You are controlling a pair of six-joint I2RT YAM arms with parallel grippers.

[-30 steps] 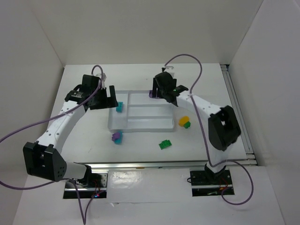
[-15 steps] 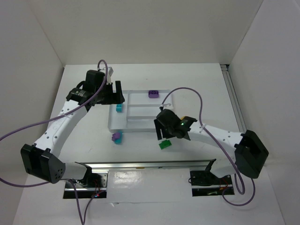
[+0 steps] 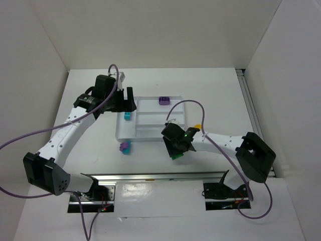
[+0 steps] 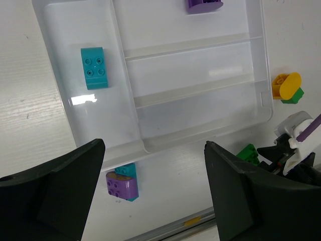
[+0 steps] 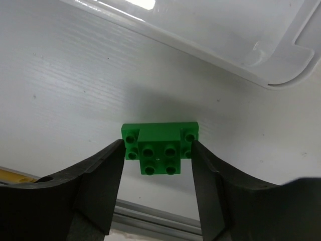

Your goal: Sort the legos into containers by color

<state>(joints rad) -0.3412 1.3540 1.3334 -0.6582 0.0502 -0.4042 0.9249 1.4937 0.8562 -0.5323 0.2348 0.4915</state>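
Straddling a green brick [image 5: 160, 149] on the worktop [image 5: 75, 90], the right end effector [image 5: 156, 165] has its fingers set just outside the brick's two sides, narrow but not clearly pressing. That brick lies just outside the tray [image 3: 150, 134], near its front edge. Over the tray's left end, the left end effector [image 4: 153, 196] hangs spread wide, holding nothing. A teal brick [image 4: 94, 68] sits in the long section, a purple brick [image 4: 204, 5] in a far strip.

Bright, even overhead light; glare on the tray [image 4: 95, 100]; soft shadows; sharp focus.
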